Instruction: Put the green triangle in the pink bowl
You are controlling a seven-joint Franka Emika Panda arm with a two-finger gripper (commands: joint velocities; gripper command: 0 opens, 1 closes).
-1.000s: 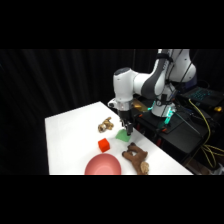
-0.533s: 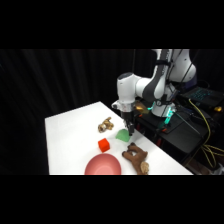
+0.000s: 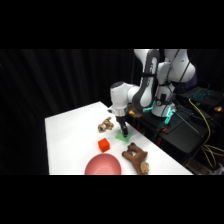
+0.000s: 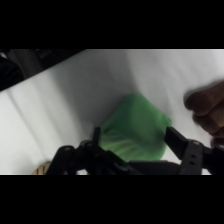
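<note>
The green triangle [image 3: 122, 135] lies on the white table near its right edge. My gripper [image 3: 123, 129] has come down right onto it. In the wrist view the green triangle [image 4: 135, 127] fills the space between my two black fingers [image 4: 178, 142], which stand open, one on each side of it and close to its faces. The pink bowl [image 3: 103, 165] sits at the table's front edge, nearer the camera and left of the green triangle; it is out of the wrist view.
A small red-orange block [image 3: 103, 145] lies between the green triangle and the bowl. A brown toy [image 3: 136, 157] lies right of the bowl and shows dark at the wrist view's right edge [image 4: 209, 111]. A small tan figure [image 3: 105, 125] sits left of my gripper.
My gripper has come down over the last second from just above the green triangle to straddle it. The objects on the table have not moved.
</note>
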